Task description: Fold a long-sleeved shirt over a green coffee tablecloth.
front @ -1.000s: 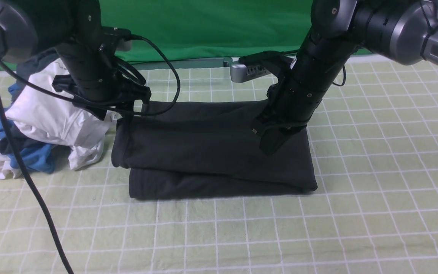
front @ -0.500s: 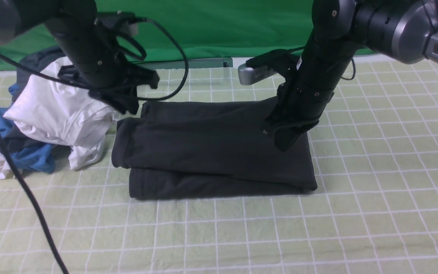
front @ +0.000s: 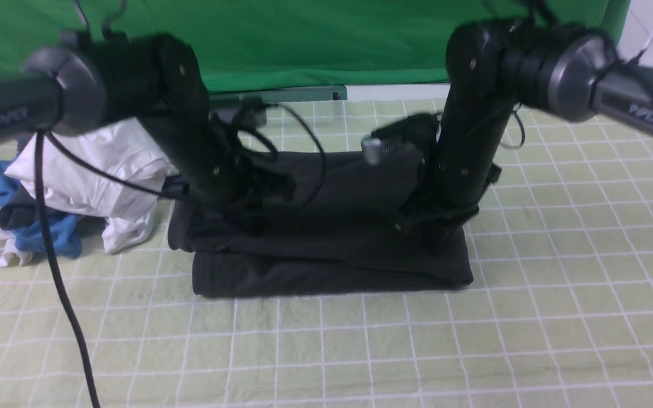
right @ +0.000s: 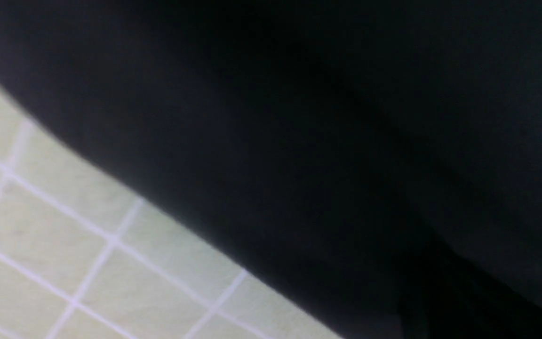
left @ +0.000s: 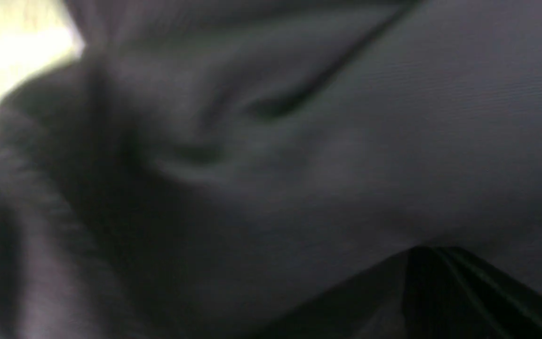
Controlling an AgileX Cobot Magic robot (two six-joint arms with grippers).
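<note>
front view shows the wide pale yellow-green tablecloth with a grid of thin white lines (front: 559, 272) covering the whole surface, with a plain deep-green fabric backdrop (front: 326, 39) hanging behind its far edge. the large black cotton long-sleeved shirt (front: 326, 266) lies near the middle of the tablecloth, folded into a wide, low rectangular bundle of several layers; no print shows on the visible side. its upper layer is rumpled.

a heap of loose garments sits on the tablecloth just beside the shirt's left end: a crumpled white garment (front: 105, 170) on top, a blue garment (front: 49, 238) beneath and to the side. no container holds any of the clothes; they rest straight on the cloth.

the left end effector (front: 247, 221) is down on the shirt's left part, closed, and the black fabric lies under it, not pinched, though its fingers are lost against the dark cloth. the left wrist view is filled with blurred, creased black fabric (left: 299, 165) right at the fingertips.

the right end effector (front: 437, 241) is pressed into the shirt near its right end, closed; whether it pinches fabric cannot be told. the right wrist view shows black cloth (right: 322, 141) with the gridded tablecloth (right: 64, 235) beside its edge.
</note>
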